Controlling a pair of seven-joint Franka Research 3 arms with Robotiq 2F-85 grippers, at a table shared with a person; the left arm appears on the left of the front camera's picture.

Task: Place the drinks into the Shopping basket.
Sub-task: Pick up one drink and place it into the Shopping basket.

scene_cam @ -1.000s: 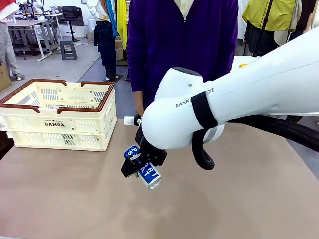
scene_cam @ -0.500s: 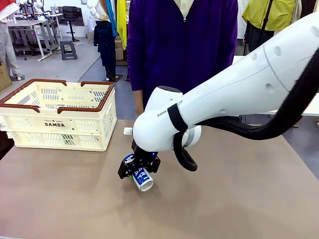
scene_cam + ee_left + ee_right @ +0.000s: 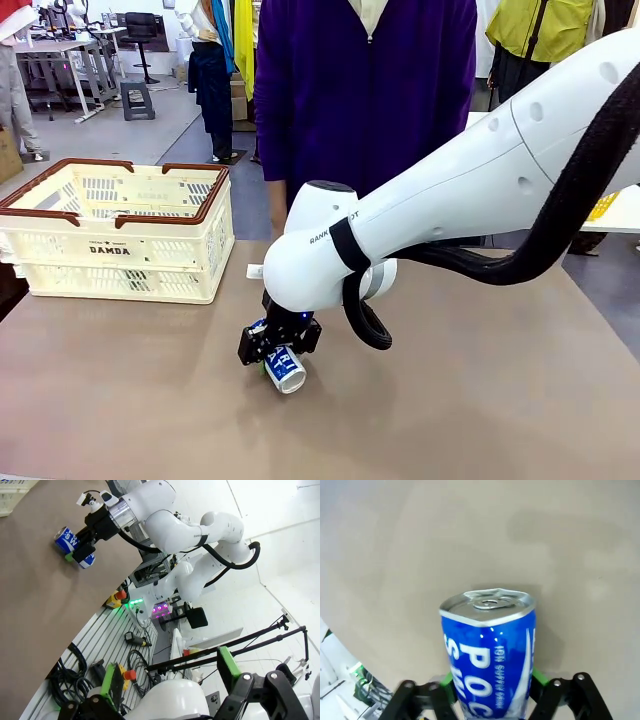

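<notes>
Can (image 3: 284,367), blue with white lettering, sits clamped sideways in the right claw (image 3: 272,352), its silver end pointing toward the camera side in the front view. In the right wrist view the can (image 3: 490,650) fills the middle, green pads pressed against both its flanks, its top toward twelve o'clock and the brown counter (image 3: 470,540) behind it. Whether it touches the counter, I cannot tell. The Shopping basket (image 3: 120,240) stands on the counter (image 3: 480,400) at about ten o'clock from the can, well apart. A person in purple (image 3: 365,90) stands at the far edge. In the left wrist view the left claw (image 3: 170,690) hangs wide, holding nothing, and the can (image 3: 74,547) shows far off.
</notes>
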